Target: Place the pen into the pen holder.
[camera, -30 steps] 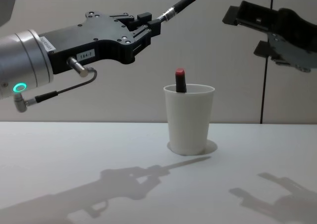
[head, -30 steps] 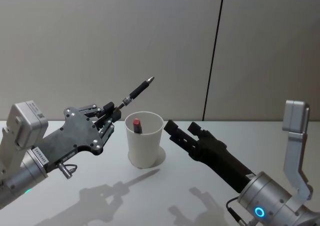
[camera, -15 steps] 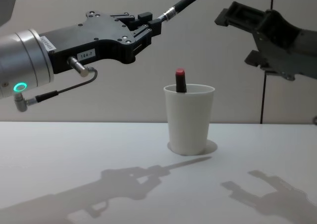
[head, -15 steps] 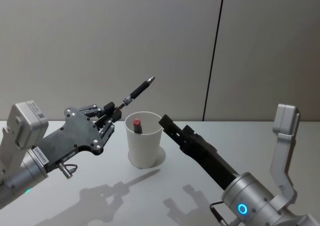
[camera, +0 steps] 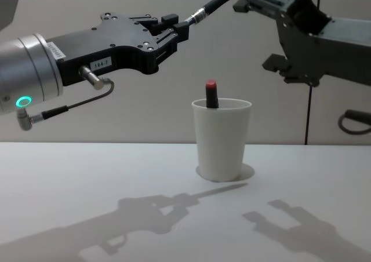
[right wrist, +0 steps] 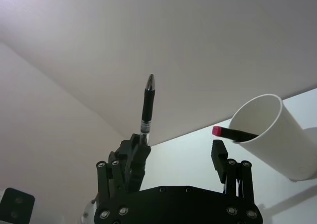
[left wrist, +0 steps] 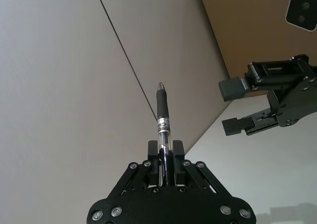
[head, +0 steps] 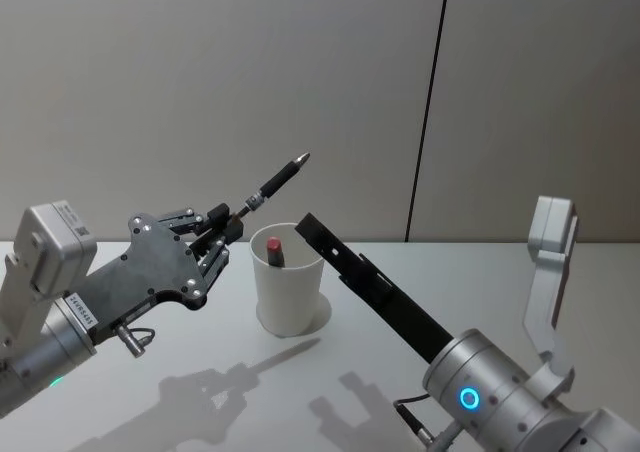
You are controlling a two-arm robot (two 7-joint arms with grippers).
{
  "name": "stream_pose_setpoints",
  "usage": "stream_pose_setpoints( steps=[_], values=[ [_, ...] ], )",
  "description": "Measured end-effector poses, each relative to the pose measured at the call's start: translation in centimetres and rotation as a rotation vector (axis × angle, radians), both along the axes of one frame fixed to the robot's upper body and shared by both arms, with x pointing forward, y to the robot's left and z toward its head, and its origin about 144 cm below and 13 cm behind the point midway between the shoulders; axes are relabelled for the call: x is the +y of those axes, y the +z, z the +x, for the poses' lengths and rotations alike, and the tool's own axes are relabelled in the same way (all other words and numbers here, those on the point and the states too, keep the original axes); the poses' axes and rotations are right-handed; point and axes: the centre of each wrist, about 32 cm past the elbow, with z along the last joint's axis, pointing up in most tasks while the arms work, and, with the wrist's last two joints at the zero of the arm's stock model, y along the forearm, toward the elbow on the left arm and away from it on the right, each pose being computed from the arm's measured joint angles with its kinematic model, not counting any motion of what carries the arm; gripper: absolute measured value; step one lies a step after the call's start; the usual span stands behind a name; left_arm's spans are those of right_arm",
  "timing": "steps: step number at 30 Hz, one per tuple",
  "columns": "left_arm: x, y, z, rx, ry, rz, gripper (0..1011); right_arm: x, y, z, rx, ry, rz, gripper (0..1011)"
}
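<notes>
Reaching farther in and higher, the right gripper [camera: 262, 31] has drawn close to the free end of the pen [camera: 212, 6], while the left arm has not stirred. The left gripper [camera: 174, 35] stays clamped on the pen's lower barrel. The pen slants up and away from its fingertips with the tip highest. The pen holder [camera: 222, 141] stands on the table [camera: 87, 175] below and just ahead of those fingertips, with a red-capped marker [camera: 211, 94] already leaning inside it. The right gripper hangs above the holder, jaws wide and empty, its upper finger just beside the pen's tip. This looks like a handover being set up. The pen is not yet poised over the holder's mouth, so the placing itself is not yet done.
</notes>
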Motion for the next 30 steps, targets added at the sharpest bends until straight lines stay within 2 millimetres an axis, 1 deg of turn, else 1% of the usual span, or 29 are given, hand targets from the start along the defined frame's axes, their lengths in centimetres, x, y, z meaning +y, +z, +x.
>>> stream_pose_setpoints(
  steps=[12, 30],
  values=[
    [0.0, 0.0, 0.0, 0.000, 0.000, 0.000, 177, -0.5, 1.4, 1.0, 0.014, 0.092, 0.020, 1001],
    [-0.2, -0.1, 0.0, 0.002, -0.021, 0.000, 178, 0.1, 1.9, 1.8, 0.019, 0.109, 0.049, 1001]
  ],
)
